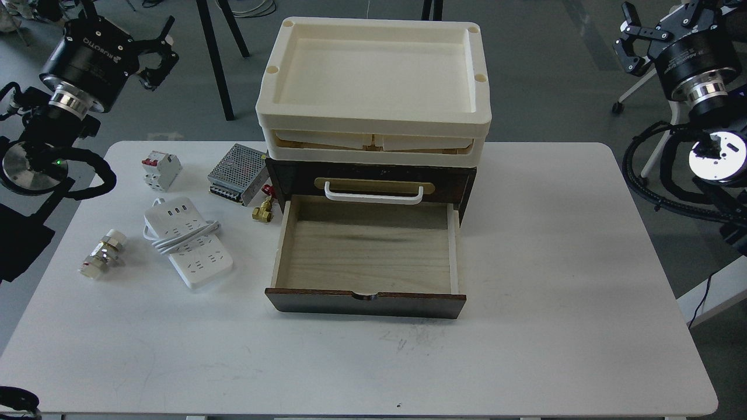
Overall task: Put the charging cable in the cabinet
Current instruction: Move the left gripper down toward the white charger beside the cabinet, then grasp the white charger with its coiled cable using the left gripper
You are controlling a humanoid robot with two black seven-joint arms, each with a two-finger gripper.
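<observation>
Cabinet (pixel 366 303) drawer open, charging cable (pixel 188 240) diagonal (near-right to far-left)

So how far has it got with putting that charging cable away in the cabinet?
Done: the cabinet has its lower drawer pulled out, with nothing in it. In hand: nothing; the left gripper and the right gripper are both raised off the table, open and holding nothing. Left: the charging cable lies on the table left of the drawer, so picking it up and placing it inside remains.
</observation>
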